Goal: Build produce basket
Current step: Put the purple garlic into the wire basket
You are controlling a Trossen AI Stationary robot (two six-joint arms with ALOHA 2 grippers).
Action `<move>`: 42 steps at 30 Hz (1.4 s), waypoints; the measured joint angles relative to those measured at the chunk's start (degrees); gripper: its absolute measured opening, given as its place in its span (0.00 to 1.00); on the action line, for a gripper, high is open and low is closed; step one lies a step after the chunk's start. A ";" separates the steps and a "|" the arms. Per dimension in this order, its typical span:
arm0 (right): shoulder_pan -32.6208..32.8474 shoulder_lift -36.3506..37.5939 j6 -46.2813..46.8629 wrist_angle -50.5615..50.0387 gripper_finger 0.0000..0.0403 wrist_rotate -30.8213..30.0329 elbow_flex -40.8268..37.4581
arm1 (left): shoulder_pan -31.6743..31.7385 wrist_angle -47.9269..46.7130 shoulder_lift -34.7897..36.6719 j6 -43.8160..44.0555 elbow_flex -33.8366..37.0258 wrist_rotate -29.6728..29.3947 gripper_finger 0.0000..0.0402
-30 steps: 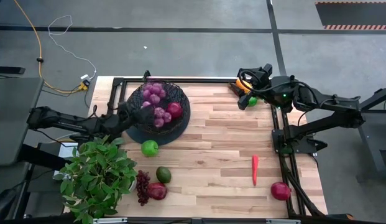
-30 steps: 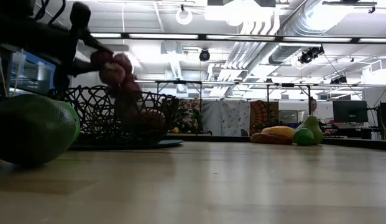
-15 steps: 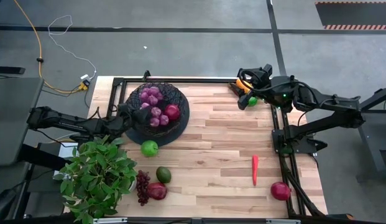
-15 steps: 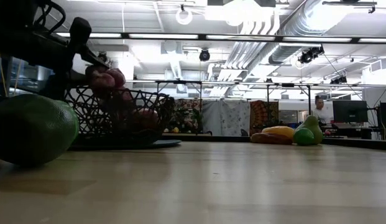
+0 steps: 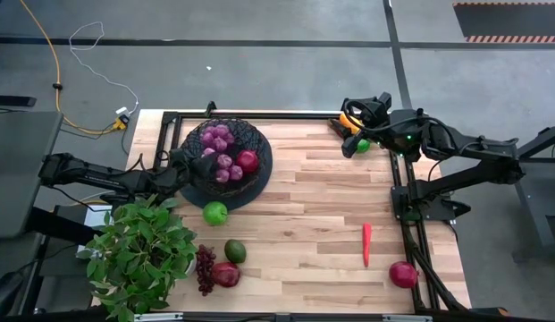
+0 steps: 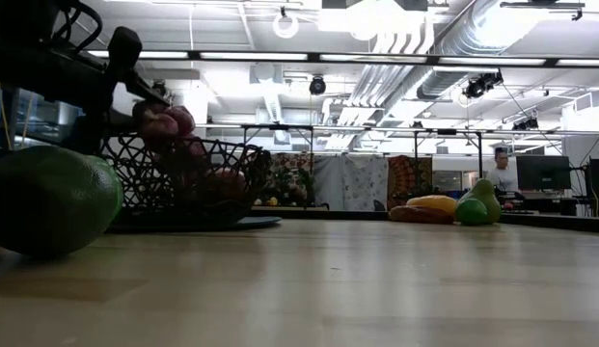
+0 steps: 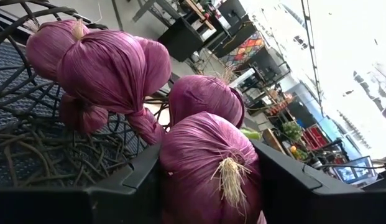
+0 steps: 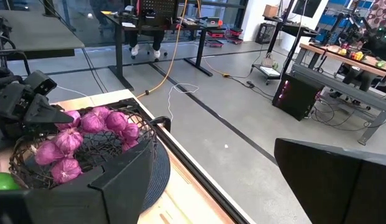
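Note:
The black wire basket stands at the table's far left, with a red pomegranate and a bunch of red onions in it. My left gripper reaches over the basket's left rim, part open around the bunch. In the low view the gripper is just above the rim. My right gripper hangs open at the far right corner, above a yellow-orange pepper and a green fruit. Its fingers hold nothing. My left gripper pinches one purple ball at the bunch's near end between its two fingers. The fingers come nearly level from the table's left, over the basket rim. The other balls lie ahead of the fingers, down in the basket.
A potted plant fills the near left corner. On the table lie a green apple, an avocado, dark grapes, a pomegranate, a red chili and another pomegranate. A person shows far behind.
My left gripper has sunk a little toward the basket with the purple bunch. The bunch, which hung higher over the rim, has come down among the other things in the basket. In the last half second nothing has moved.

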State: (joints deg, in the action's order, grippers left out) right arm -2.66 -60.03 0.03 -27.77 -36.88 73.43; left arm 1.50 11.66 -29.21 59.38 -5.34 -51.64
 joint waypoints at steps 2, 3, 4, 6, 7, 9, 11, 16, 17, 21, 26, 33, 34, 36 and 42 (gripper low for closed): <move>0.00 0.00 0.00 -0.02 0.79 0.00 0.00 | 0.02 -0.15 -0.02 -0.62 -0.13 0.13 0.53; 0.00 0.00 0.00 -0.02 0.79 0.00 -0.01 | 0.02 -0.35 -0.04 -1.19 -0.44 0.47 0.55; 0.00 0.00 0.00 -0.02 0.79 0.00 -0.02 | 0.02 -0.35 -0.04 -1.74 -0.76 0.74 0.57; 0.00 0.00 0.00 -0.02 0.79 0.00 -0.02 | 0.04 -0.88 -0.02 -3.05 -1.56 1.54 0.61; 0.00 0.00 0.00 -0.03 0.79 0.00 -0.02 | 0.02 -1.81 -0.02 -3.39 -2.11 2.06 0.63; 0.00 0.00 0.00 -0.04 0.79 0.00 -0.02 | 0.02 -4.27 -0.02 -3.45 -3.19 2.96 0.66; 0.00 0.00 0.00 -0.04 0.79 0.00 -0.02 | 0.02 -7.01 -0.02 -3.46 -4.45 3.82 0.69; 0.00 -0.01 0.00 -0.06 0.79 0.00 -0.02 | 0.02 -15.80 -0.02 -4.34 -8.43 3.78 0.70; 0.00 -0.02 0.00 -0.06 0.79 0.00 -0.02 | 0.02 -17.25 -0.02 -5.03 -9.38 3.31 0.70; 0.00 -0.02 -0.02 -0.09 0.79 0.00 -0.04 | 0.57 -24.56 -0.02 -7.29 -13.62 1.81 0.70; 0.00 -0.02 0.00 -0.09 0.79 0.00 -0.04 | 2.77 -33.14 -0.04 -10.46 -18.27 1.64 0.70; 0.00 -0.02 -0.02 -0.15 0.79 0.00 -0.04 | 5.82 -36.26 -0.18 -17.28 -23.50 2.54 0.70; 0.00 -0.02 -0.11 -0.27 0.79 0.00 -0.04 | 6.14 -36.28 -0.35 -18.17 -24.14 3.31 0.70; 0.00 -0.02 -0.86 -0.33 0.79 0.00 -0.04 | 6.70 -36.30 -0.93 -20.15 -25.44 5.18 0.70; 0.00 0.39 -2.96 -0.34 0.79 -0.13 -0.07 | 8.08 -39.71 -4.88 -24.36 -32.32 10.49 0.69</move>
State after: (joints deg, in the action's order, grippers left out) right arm -2.66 -59.64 -2.93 -28.11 -37.02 73.36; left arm 9.58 -28.05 -34.09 35.01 -37.66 -41.15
